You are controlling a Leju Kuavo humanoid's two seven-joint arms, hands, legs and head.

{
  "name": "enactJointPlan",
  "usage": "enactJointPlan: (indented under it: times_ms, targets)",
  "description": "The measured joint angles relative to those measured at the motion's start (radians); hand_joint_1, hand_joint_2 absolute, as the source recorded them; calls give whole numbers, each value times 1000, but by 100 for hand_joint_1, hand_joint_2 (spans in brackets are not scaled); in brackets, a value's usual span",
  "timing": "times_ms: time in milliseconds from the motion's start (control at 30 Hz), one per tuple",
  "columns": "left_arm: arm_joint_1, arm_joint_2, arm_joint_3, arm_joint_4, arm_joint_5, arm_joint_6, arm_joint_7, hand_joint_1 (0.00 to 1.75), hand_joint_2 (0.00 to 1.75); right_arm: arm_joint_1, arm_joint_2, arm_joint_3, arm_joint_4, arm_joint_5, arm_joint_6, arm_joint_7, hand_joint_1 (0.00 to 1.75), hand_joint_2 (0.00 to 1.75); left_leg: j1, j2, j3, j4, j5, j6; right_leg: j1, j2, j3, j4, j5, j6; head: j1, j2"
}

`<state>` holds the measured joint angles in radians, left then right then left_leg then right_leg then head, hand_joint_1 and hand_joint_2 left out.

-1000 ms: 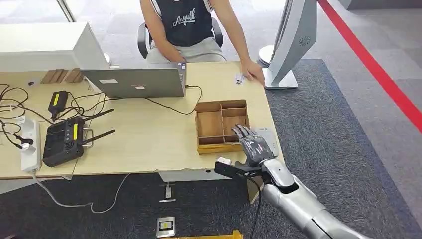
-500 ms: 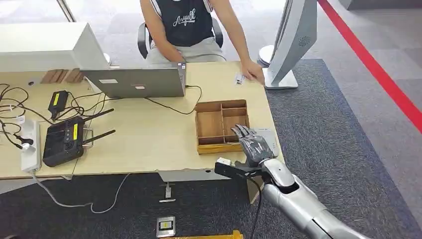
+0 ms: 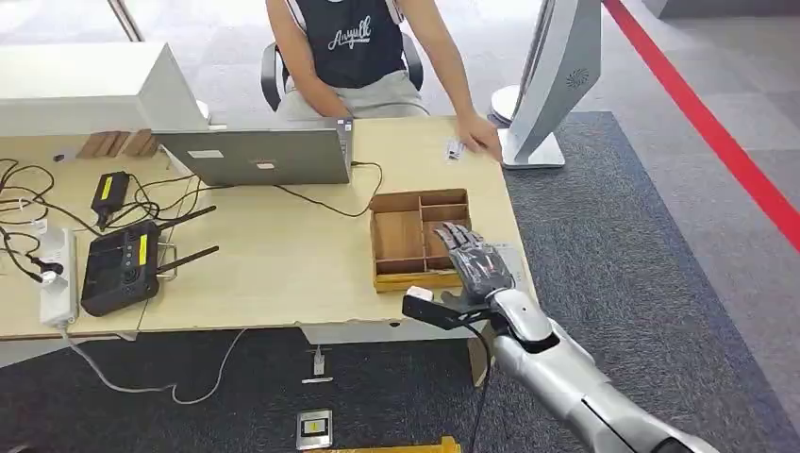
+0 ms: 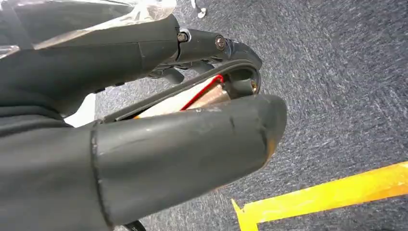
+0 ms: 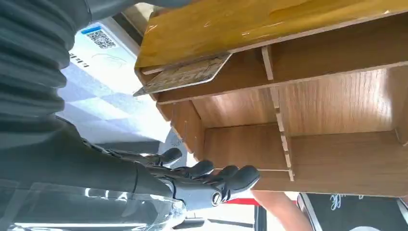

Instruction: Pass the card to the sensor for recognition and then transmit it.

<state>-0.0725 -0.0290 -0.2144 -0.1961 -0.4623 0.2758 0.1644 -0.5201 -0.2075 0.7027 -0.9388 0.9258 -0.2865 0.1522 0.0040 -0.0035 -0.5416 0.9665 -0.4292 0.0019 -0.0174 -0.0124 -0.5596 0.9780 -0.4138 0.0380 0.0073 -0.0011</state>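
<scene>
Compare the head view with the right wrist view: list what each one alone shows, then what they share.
Head view alone: the laptop, the black router, the white power strip and the grey stand.
Right wrist view alone: a card lying in a narrow compartment of the wooden tray, and a QR code label.
Both: the tray, the right hand with fingers extended over it, and the seated person.

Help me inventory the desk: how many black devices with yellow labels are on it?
2. The smaller device lies among cables left of the laptop; the larger device, with antennas, sits beside the white power strip.
</scene>
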Motion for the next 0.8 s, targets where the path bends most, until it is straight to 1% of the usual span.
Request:
enactJointPlan:
  times_ms: [267, 800]
  targets:
    - [0, 0, -14, 0, 12, 7, 0, 0, 0, -24, 15, 0, 44, -8, -12, -15, 0, 175, 0, 0, 0, 0, 0, 0, 0, 0, 0, 0, 0, 0, 0, 0]
    - [0, 0, -22, 0, 31, 11, 3, 0, 0, -41, 37, 3, 100, -21, -11, -30, 0, 175, 0, 0, 0, 0, 0, 0, 0, 0, 0, 0, 0, 0, 0, 0]
